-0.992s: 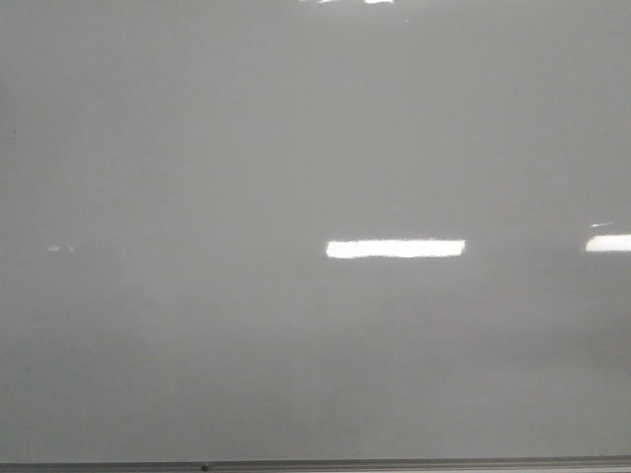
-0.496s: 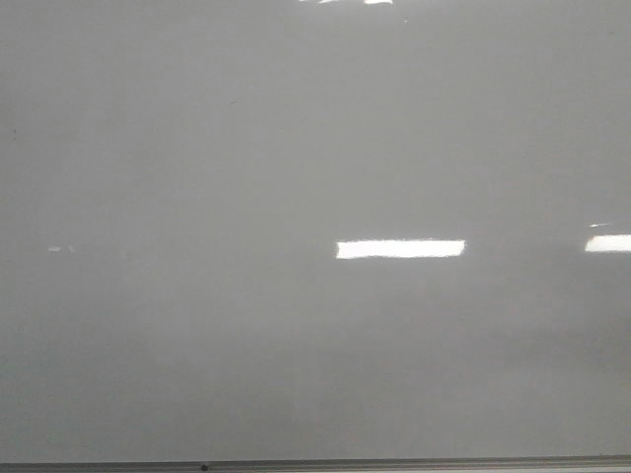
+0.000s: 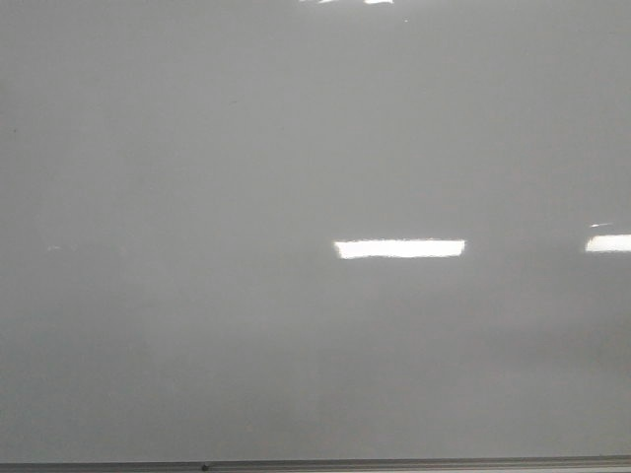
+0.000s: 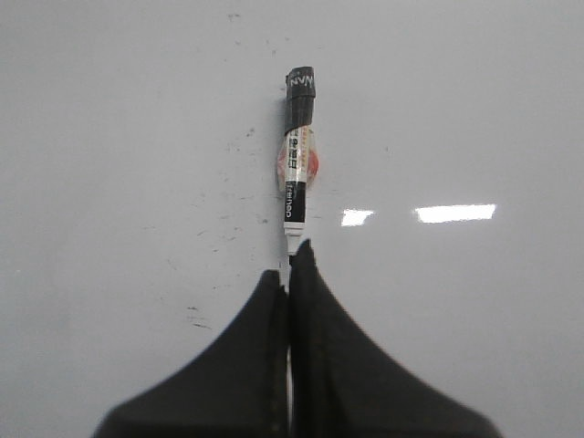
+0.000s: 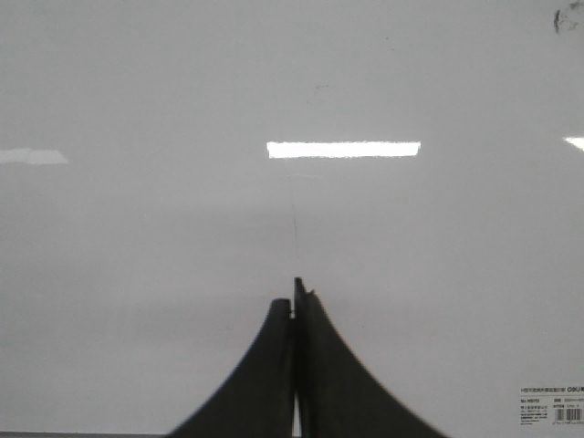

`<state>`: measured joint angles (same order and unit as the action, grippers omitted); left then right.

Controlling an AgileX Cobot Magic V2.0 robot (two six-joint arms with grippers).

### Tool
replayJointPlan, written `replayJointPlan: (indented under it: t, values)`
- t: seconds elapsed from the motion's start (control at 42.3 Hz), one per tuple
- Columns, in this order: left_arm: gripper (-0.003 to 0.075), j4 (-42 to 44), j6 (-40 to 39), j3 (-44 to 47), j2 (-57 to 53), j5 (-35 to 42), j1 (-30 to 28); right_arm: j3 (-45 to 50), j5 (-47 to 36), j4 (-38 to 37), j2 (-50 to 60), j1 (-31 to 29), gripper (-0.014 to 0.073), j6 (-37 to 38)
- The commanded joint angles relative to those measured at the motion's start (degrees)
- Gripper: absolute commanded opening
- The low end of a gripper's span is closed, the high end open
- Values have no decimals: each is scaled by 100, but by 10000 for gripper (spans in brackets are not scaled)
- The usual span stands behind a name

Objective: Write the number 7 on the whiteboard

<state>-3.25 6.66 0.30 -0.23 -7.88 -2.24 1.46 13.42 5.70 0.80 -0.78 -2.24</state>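
The whiteboard [image 3: 197, 197] fills the front view, a glossy pale grey sheet with no marker line on it; the number 7 is out of view. In the left wrist view a black marker [image 4: 297, 155] with a white label lies on the whiteboard [image 4: 109, 137]. Its near end sits just beyond my left gripper [image 4: 287, 269], which is shut and not holding it. My right gripper [image 5: 294, 297] is also shut with nothing in it, over the whiteboard [image 5: 137, 228]. A faint thin line [image 5: 294, 228] runs ahead of its fingertips; I cannot tell what it is.
A thin metal edge strip [image 3: 315, 463] borders the board at the bottom. Bright rectangular light reflections [image 3: 399, 248] lie on the surface. Small black specks [image 4: 196, 315] dot the board near the marker. A printed label [image 5: 552, 406] and a dark smudge [image 5: 566, 18] show in the right wrist view.
Only the left end of the bright reflection in the front view has shifted slightly to the right; the small faint light spots at the left have also faded.
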Motion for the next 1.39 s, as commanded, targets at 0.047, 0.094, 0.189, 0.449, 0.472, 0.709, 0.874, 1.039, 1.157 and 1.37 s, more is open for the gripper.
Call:
replayJointPlan:
  t: [0.047,0.094,0.189,0.449,0.472,0.709,0.874,1.039,1.157,1.37]
  values:
    - [-20,-4,-10,20,-83,707,4,-17,-514,-44,68,-4,-68,-30]
    - [-20,-4,-10,20,-83,788,4,-17,-632,-44,68,-4,-68,-30]
    - [-20,-20,-53,20,-83,1238,4,-72,-861,-44,68,-4,-68,-30]
    - [-20,-162,-133,-810,-7,1518,4,-1163,-138,-44,14,-4,-67,-30]
    - [-20,-162,-133,-928,33,1435,4,-1284,-42,-44,-13,-4,-67,-30]
    - [-20,-149,-110,-1972,1109,201,4,-2290,448,4,-931,-4,-67,-30]
    - [-20,-107,-85,-2197,1872,199,4,-2708,452,53,-1755,-4,-67,-30]
    - [-20,-107,-85,-2206,2169,218,4,-2773,416,53,-2103,-4,-67,-30]
    - [-20,-107,-85,-2206,2183,218,4,-2773,416,53,-2114,-4,-56,-30]
    - [136,-107,-85,-2206,2183,227,4,-2773,416,53,-2114,-4,251,-30]
